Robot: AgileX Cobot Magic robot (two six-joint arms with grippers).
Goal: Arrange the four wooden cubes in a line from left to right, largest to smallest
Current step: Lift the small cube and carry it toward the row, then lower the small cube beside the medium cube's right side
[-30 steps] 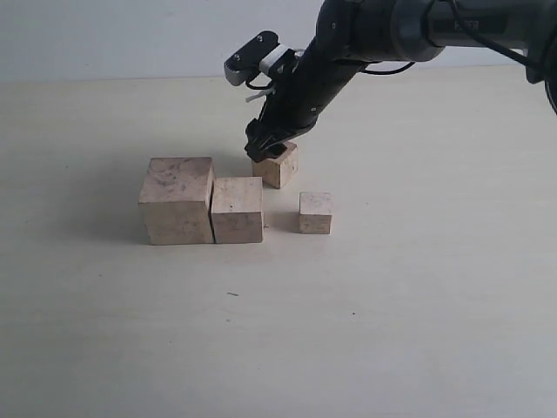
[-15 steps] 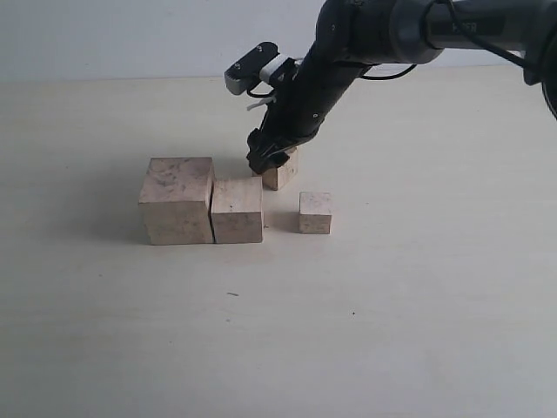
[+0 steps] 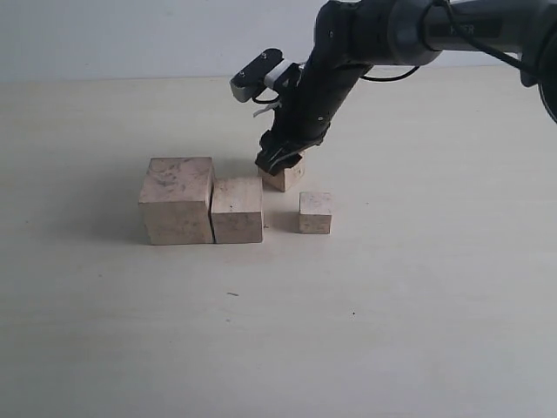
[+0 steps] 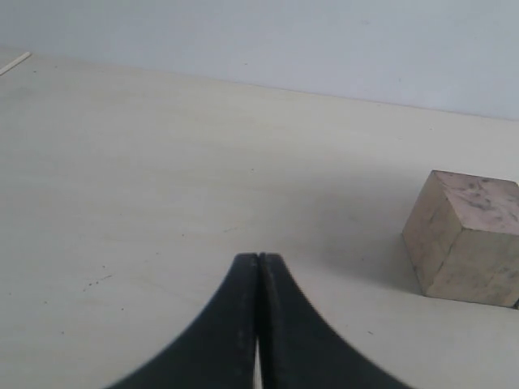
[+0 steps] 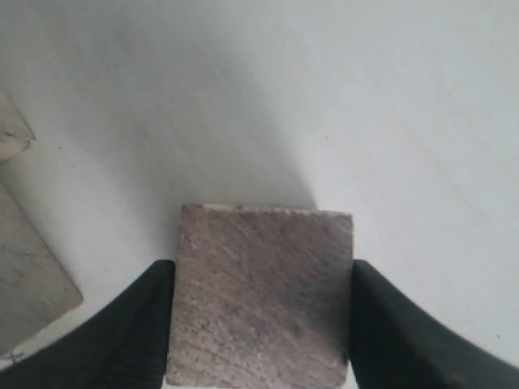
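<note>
The third-largest cube [image 3: 284, 178] is clamped in the right gripper [image 3: 280, 162] jaws, behind and right of the second cube [image 3: 237, 210]. Over the last second it has shifted rightward, lining up behind the gap before the smallest cube [image 3: 315, 212]. Judgement: insertion pending. The largest cube [image 3: 177, 199] touches the second cube's left. The left gripper [image 4: 258, 324] jaws are closed and empty.

Downward-tilted right tool [image 3: 280, 162] tight on a cube [image 3: 285, 179]; left tool [image 4: 258, 271] with tips flush together.

third cube [image 3: 285, 179]: top hidden by right end effector [image 3: 279, 165] | largest cube [image 4: 466, 239]: cropped (slightly)
</note>
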